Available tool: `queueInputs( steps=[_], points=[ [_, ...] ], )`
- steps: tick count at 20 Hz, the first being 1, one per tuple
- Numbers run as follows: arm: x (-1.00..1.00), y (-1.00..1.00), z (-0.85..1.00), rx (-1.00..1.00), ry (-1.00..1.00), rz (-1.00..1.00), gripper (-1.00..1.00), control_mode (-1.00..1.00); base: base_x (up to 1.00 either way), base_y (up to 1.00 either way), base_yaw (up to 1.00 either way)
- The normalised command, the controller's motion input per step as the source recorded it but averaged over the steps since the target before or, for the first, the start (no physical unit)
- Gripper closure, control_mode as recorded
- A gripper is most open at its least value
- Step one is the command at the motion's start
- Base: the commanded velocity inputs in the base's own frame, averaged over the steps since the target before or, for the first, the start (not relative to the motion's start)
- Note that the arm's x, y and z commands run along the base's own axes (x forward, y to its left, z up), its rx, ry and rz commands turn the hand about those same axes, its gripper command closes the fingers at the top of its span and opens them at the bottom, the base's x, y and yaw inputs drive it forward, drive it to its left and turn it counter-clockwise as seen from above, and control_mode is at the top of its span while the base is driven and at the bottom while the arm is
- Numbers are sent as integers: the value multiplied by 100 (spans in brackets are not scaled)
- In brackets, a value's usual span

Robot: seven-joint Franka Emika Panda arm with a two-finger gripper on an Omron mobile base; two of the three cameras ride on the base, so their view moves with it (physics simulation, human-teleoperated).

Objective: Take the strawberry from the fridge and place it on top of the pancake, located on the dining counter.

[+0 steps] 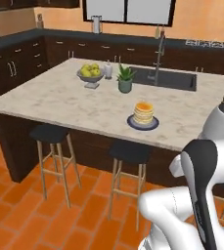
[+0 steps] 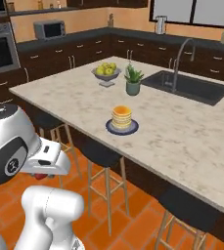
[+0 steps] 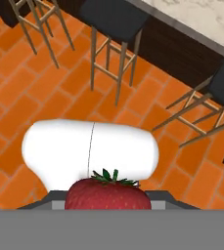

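Observation:
The strawberry (image 3: 107, 194), bright red with a green leafy cap, sits low in the hand view between my fingers and hides the tips. My gripper (image 2: 41, 174) is shut on it, tucked close to my own body above the orange tile floor, short of the dining counter (image 2: 182, 139). A sliver of red shows under the hand in the right base view. The pancake (image 1: 143, 113) is a stack on a dark blue plate (image 1: 131, 122) near the counter's front edge; it also shows as the pancake (image 2: 122, 116). The fridge is out of view.
Black-seated wooden stools (image 1: 128, 153) (image 1: 49, 134) (image 2: 100, 156) stand along the counter's near side, between me and the pancake. A bowl of yellow-green fruit (image 1: 90, 73), a potted plant (image 1: 125, 79), and the black sink (image 1: 167, 78) with its tap (image 1: 159, 53) sit farther back.

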Motion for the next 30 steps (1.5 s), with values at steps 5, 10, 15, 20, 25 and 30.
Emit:
queueInputs(
  steps=[5, 10, 15, 20, 25, 30],
  points=[
    [0, 0, 0, 0, 0, 0, 100, 100, 32, 47, -67],
    [0, 0, 0, 0, 0, 0, 100, 100, 48, 45, -65],
    [0, 0, 0, 0, 0, 0, 100, 100, 70, 66, -38],
    [0, 0, 0, 0, 0, 0, 100, 100, 63, 59, -21],
    [0, 0, 0, 0, 0, 0, 100, 100, 64, 30, -6],
    [0, 0, 0, 0, 0, 0, 100, 100, 41, 35, -3]
  ],
)
